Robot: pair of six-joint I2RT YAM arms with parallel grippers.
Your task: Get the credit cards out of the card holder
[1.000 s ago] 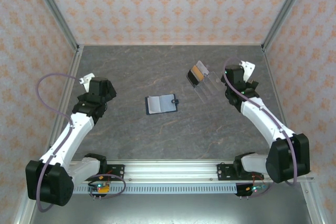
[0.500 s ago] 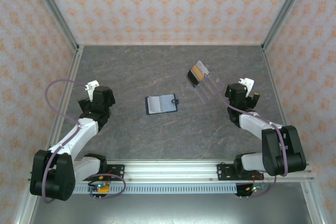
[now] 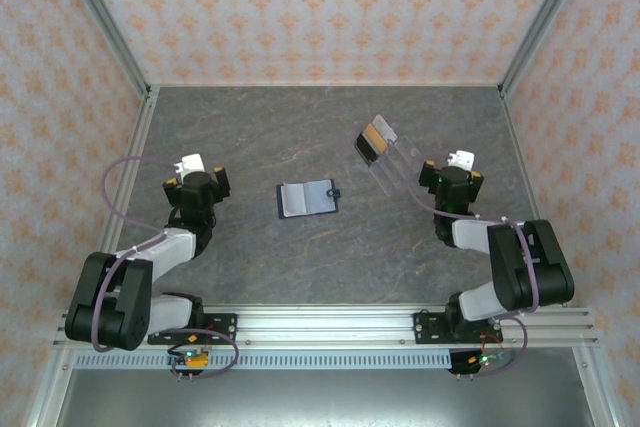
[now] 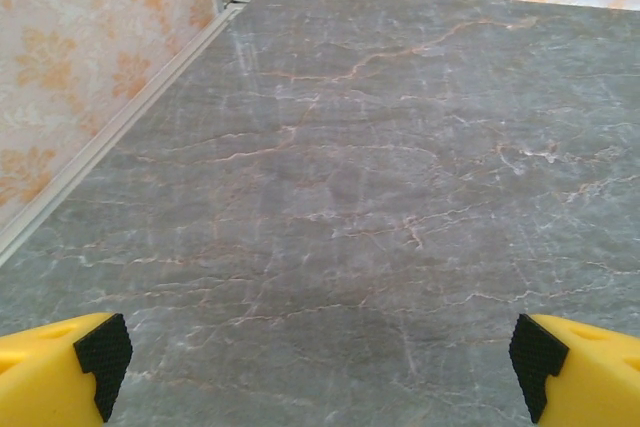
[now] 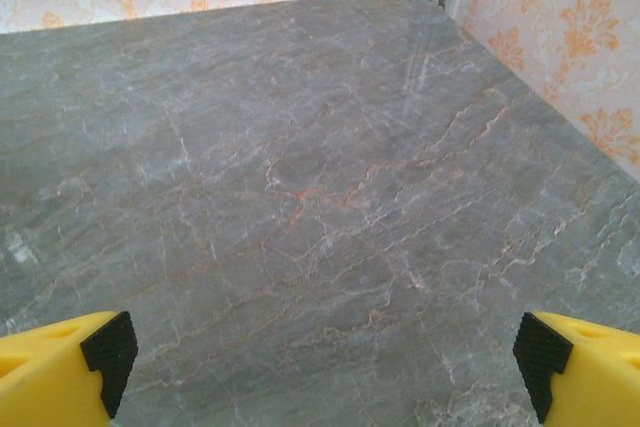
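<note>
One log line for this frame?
card holder: open, flat | credit cards: still in holder | left fingers: open, empty | right fingers: open, empty

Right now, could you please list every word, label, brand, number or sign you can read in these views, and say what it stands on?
No text can be read in any view.
brown-orange card: any print is too small to read.
clear card holder: no print can be made out.
wallet: no label seen, though it is too small to be sure.
wallpaper: an ornament pattern, no letters.
</note>
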